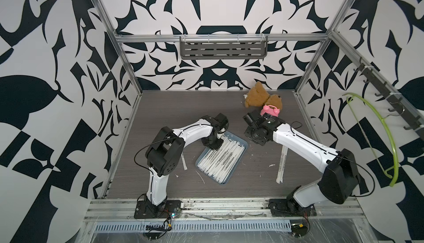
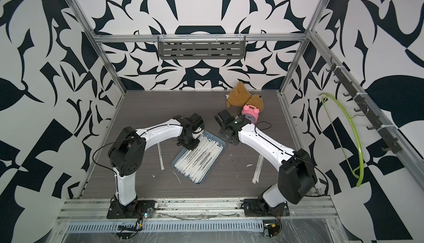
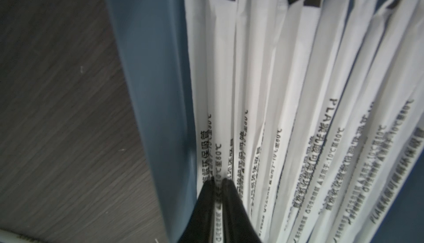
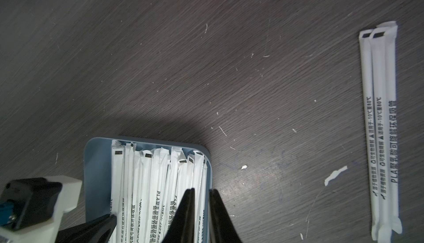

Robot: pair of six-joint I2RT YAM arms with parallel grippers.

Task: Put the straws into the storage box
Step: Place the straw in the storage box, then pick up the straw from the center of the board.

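The storage box [image 1: 199, 159] [image 2: 175, 160] is a blue-grey tray on the dark table, filled with several white printed straws [image 1: 226, 159] [image 2: 199, 157] lying side by side. My left gripper [image 1: 214, 147] [image 3: 218, 180] is low over the box's far-left end. Its jaws stand a narrow gap apart over one straw [image 3: 220, 92] lying next to the box wall [image 3: 149, 69]. My right gripper [image 4: 202, 190] hovers higher over the box's far-right rim [image 4: 96, 161], slightly open and holding nothing. Loose straws [image 1: 281, 164] [image 4: 380, 127] lie on the table to the right, and one straw [image 1: 184, 161] lies left of the box.
A brown teddy bear [image 1: 259, 95] and a pink alarm clock [image 1: 271, 110] sit at the back right, close behind my right wrist. White scraps [image 1: 271, 165] and a bent sliver [image 1: 200, 176] litter the table. A grey slotted shelf [image 1: 223, 48] hangs on the back wall. A green hanger [image 1: 385, 134] hangs right.
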